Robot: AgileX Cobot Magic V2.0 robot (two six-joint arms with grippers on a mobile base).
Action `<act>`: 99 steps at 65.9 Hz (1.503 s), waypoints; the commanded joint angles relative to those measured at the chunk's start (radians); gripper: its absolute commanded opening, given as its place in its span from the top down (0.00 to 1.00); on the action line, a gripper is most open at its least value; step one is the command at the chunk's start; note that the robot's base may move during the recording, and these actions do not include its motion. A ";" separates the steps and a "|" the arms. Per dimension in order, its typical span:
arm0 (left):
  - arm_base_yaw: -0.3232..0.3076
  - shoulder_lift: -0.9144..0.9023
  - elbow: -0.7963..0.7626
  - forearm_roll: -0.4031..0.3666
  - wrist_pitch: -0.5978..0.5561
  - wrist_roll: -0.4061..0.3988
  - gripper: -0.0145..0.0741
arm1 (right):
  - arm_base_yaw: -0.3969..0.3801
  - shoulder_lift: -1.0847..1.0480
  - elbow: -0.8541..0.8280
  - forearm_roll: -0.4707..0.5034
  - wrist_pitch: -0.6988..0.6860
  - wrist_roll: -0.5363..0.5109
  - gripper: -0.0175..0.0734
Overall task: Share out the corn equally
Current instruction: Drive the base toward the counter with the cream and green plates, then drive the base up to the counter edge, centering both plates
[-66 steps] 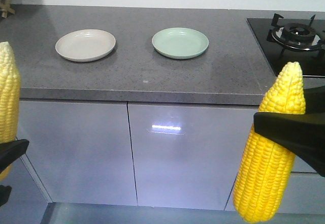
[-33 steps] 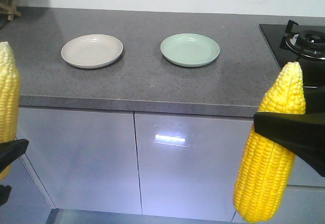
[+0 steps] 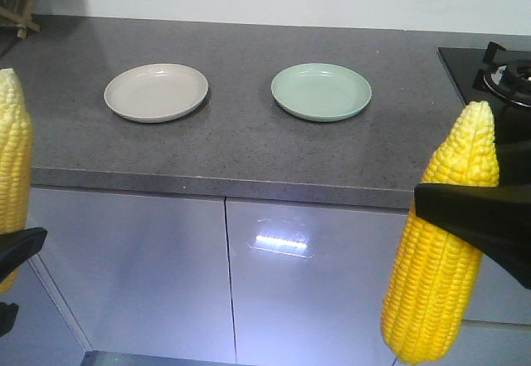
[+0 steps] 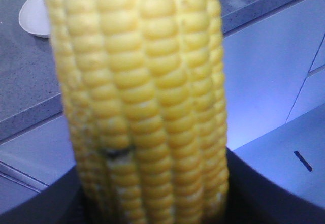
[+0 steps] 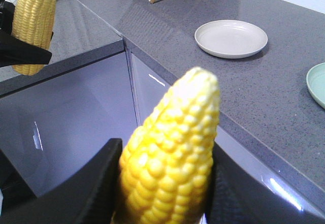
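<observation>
I hold two cobs of corn upright, both still short of the counter. The left cob [image 3: 12, 167] stands at the left edge of the front view, with my left gripper [image 3: 15, 246] shut on its lower part; it fills the left wrist view [image 4: 142, 97]. The right cob [image 3: 444, 241] is pinched near its middle by my right gripper [image 3: 452, 204], and its black fingers [image 5: 96, 183] press its sides in the right wrist view [image 5: 172, 148]. A beige plate [image 3: 156, 92] and a pale green plate [image 3: 321, 91] sit bare on the grey counter.
A black gas hob [image 3: 498, 71] lies at the counter's right end. A wooden stand [image 3: 17, 9] is at the far left corner. Glossy grey cabinet doors [image 3: 274, 283] are below the counter edge [image 3: 249, 187].
The counter, plates and hob have slid right and down in the front view, so my viewpoint has shifted left and closer. Both grippers hold their cobs as before.
</observation>
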 commanded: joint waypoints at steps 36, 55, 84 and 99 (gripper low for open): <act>-0.001 -0.004 -0.028 0.004 -0.060 0.000 0.48 | 0.000 -0.004 -0.025 0.050 -0.040 -0.008 0.58; -0.001 -0.004 -0.028 0.004 -0.060 0.000 0.48 | 0.000 -0.004 -0.025 0.050 -0.040 -0.008 0.58; -0.001 -0.004 -0.028 0.004 -0.060 0.000 0.48 | 0.000 -0.004 -0.025 0.050 -0.040 -0.008 0.58; -0.001 -0.004 -0.028 0.004 -0.060 0.000 0.48 | 0.000 -0.004 -0.025 0.050 -0.040 -0.008 0.58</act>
